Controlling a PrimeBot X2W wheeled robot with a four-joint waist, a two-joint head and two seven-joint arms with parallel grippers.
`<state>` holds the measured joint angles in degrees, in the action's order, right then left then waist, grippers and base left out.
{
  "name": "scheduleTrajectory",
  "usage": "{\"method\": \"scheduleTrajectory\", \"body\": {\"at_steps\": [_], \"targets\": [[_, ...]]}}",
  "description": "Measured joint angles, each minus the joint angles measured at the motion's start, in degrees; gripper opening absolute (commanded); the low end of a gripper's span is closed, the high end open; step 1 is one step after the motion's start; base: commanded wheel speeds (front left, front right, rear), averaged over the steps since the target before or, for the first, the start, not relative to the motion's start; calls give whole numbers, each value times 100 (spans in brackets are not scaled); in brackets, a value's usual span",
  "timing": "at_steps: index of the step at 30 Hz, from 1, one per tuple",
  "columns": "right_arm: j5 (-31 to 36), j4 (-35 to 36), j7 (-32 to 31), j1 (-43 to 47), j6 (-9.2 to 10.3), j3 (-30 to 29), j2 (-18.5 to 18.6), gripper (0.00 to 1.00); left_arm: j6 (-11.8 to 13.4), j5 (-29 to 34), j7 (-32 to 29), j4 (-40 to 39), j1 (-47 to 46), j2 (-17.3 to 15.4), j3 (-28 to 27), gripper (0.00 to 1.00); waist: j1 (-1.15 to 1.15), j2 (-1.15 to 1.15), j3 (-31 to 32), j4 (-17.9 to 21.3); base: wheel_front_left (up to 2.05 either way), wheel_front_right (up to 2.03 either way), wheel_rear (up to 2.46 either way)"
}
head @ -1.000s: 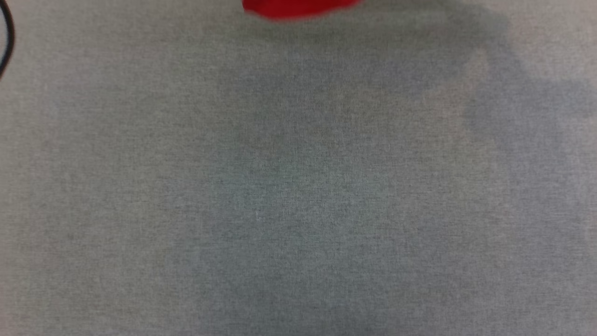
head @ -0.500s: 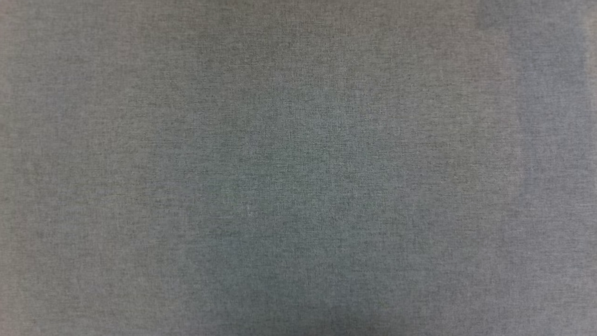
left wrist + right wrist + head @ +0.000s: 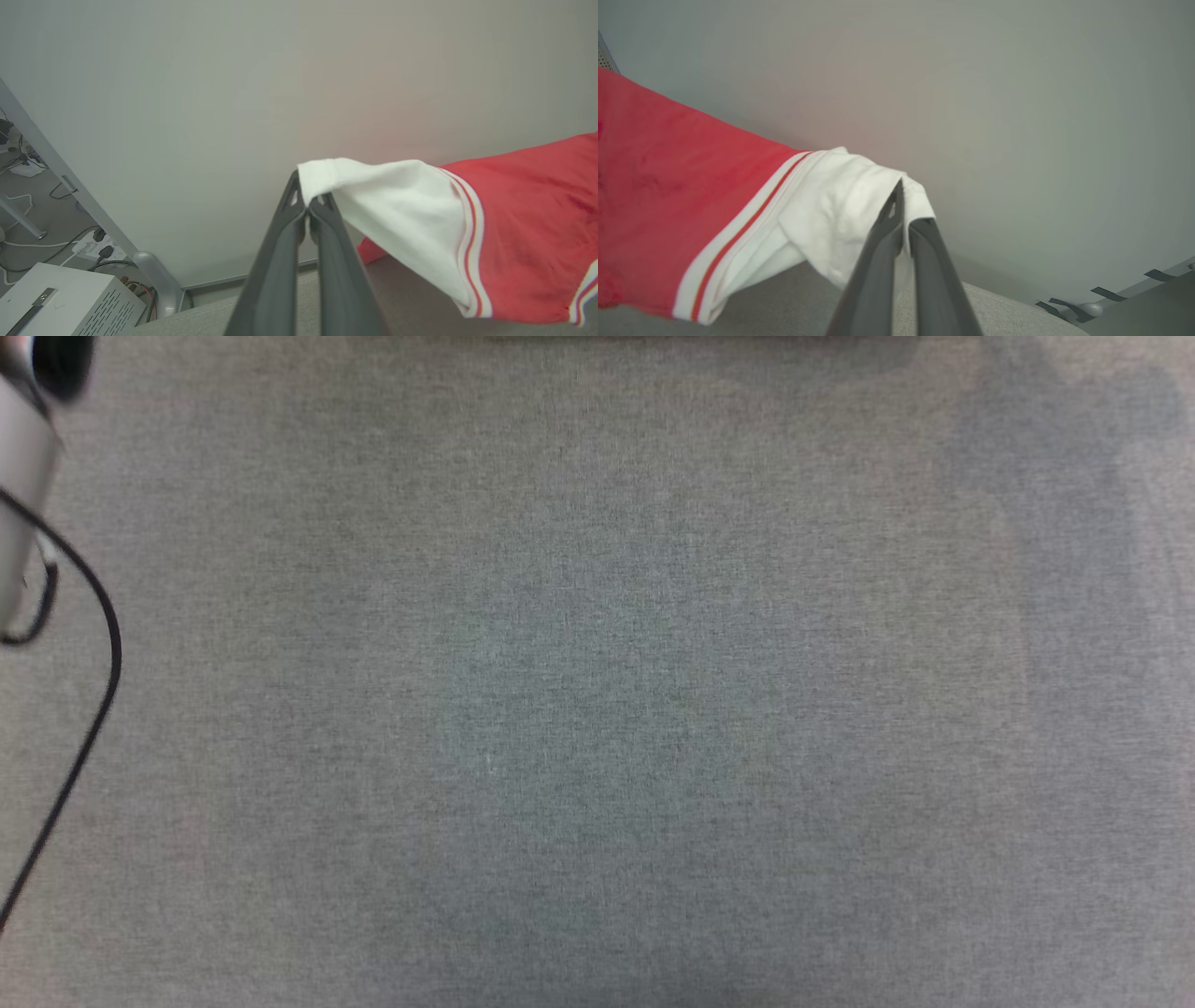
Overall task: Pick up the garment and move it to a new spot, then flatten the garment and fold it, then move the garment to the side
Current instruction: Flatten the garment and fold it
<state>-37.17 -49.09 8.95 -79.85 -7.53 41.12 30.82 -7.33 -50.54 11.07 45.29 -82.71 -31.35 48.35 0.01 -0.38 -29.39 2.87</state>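
Observation:
The garment [image 3: 528, 224] hangs stretched above the grey table, red with white sleeves and red-and-white striped trim. In the left wrist view my left gripper [image 3: 306, 207] is shut on the edge of one white sleeve [image 3: 397, 210], and the red body runs off to the right. My right gripper [image 3: 903, 228] is shut on the other white sleeve [image 3: 840, 200], with the red body [image 3: 668, 186] spreading to the left. The letters and numbers are hidden. A pale forearm [image 3: 19, 495] with a black cable [image 3: 103, 691] sits at the head view's left edge.
Grey cloth covers the tabletop [image 3: 597, 709]. A plain wall [image 3: 233, 93] stands behind the table. Beyond the table's end are a metal leg [image 3: 154, 280], a white vented box [image 3: 60, 303] and a power strip with cables [image 3: 93, 249]. Black tape strips [image 3: 1106, 293] lie near the far corner.
The red patch at the head view's top edge a second ago has gone out of that view. A pale forearm with its cable has come in at the left edge.

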Motion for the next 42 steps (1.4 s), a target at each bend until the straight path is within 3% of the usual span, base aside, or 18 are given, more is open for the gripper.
{"method": "scheduleTrajectory", "body": {"at_steps": [8, 10, 11, 17, 30, 40, 41, 42], "targets": [[-627, 538, 299, 1637, 0, 557, 297, 0, 46, -569, 159, -779, 1995, -422, 66, 0, -1, 0, 599, -34, 0, 0, 0], [-762, 713, 326, 2050, 0, 634, 414, 0, 135, -664, 158, -1036, 2474, -550, 96, 0, -1, 0, 776, -44, 0, 0, 0], [-922, 959, 336, 2777, 0, 754, 642, 0, 320, -944, 87, -1501, 3309, -764, 168, 0, -1, 0, 1094, -58, 0, 0, 0], [-1211, 1471, 143, 4040, -1, 844, 968, 0, 746, -1274, -189, -2315, 4691, -1190, 417, 0, -1, 0, 1698, -82, 0, 0, 0], [-1524, 2377, -411, 6518, -7, 137, 1451, 0, 1499, -1798, -363, -3477, 6481, -1881, 722, 0, -1, 0, 2535, -155, 0, 0, 0], [-1428, 2806, -1321, 7534, -7, -569, 1423, 0, 1725, -1901, -355, -3705, 6799, -1913, 824, 0, -1, 0, 2459, -169, 0, 0, 0], [-1389, 2855, -1389, 7535, -7, -681, 1396, 35, 1727, -1898, -354, -3724, 6795, -1903, 824, 0, -1, 0, 2446, -174, 0, 0, 0], [-1349, 2898, -1436, 7535, -7, -778, 1374, 96, 1749, -1876, -352, -3744, 6791, -1898, 824, 0, -1, 0, 2435, -178, 0, 0, 0]]}}
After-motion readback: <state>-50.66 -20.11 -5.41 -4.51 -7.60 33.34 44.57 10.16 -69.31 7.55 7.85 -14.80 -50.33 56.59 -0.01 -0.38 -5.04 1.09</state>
